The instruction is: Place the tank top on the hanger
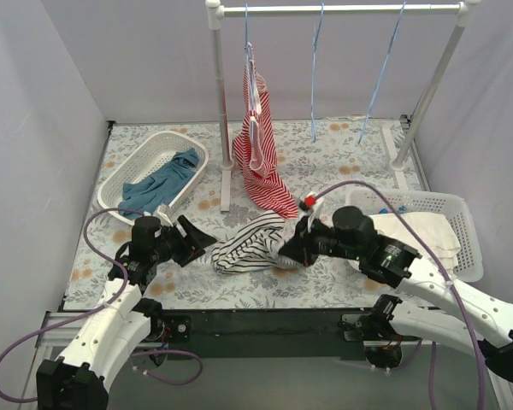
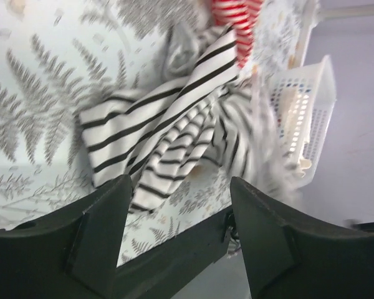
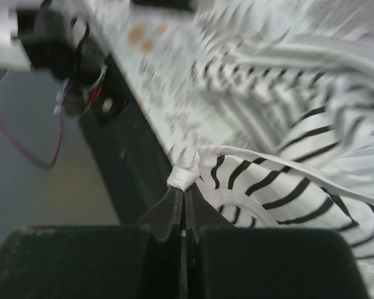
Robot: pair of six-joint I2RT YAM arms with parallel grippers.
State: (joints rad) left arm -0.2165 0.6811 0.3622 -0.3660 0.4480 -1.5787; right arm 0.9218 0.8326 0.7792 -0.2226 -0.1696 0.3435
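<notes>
The white tank top with black stripes point(image 1: 248, 243) lies crumpled on the floral table, in front of the rack. My right gripper point(image 1: 289, 248) is shut on its white edge band point(image 3: 186, 177) at the garment's right end. The striped cloth point(image 3: 287, 180) spreads to the left of the fingertips. My left gripper point(image 1: 201, 237) is open and empty, just left of the tank top point(image 2: 162, 131), jaws wide apart. Two empty pale-blue wire hangers point(image 1: 315, 77) point(image 1: 383, 73) hang from the rail.
A red-and-white striped top point(image 1: 258, 145) hangs on a third hanger at the rack's left post. A white basket point(image 1: 120, 175) at back left holds a blue garment point(image 1: 162, 184). Another white basket point(image 1: 457, 213) at right holds white cloth. The rack's posts point(image 1: 221, 111) stand on the table.
</notes>
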